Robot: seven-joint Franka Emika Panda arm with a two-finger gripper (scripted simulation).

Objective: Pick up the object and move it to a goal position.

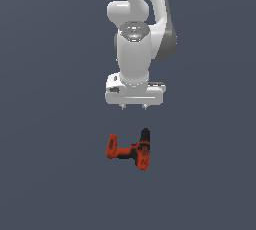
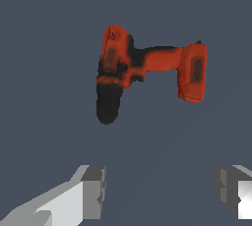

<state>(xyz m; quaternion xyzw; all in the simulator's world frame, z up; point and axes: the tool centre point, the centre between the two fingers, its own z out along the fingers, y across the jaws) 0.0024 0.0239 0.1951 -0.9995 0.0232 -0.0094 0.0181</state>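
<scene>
The red-orange power drill (image 1: 131, 150) lies on its side on the dark grey floor, black chuck pointing toward the arm, blocky battery base toward the exterior view's left. It also shows in the wrist view (image 2: 147, 70). My white gripper (image 1: 134, 107) hangs above the floor, apart from the drill and on the arm's side of it. Its fingers (image 2: 91, 190) are spread wide with nothing between them. In the wrist view the drill lies beyond the fingertips, not between them.
The dark grey floor (image 1: 50, 174) spreads flat around the drill. The white arm (image 1: 137, 29) rises behind the gripper. No other objects show.
</scene>
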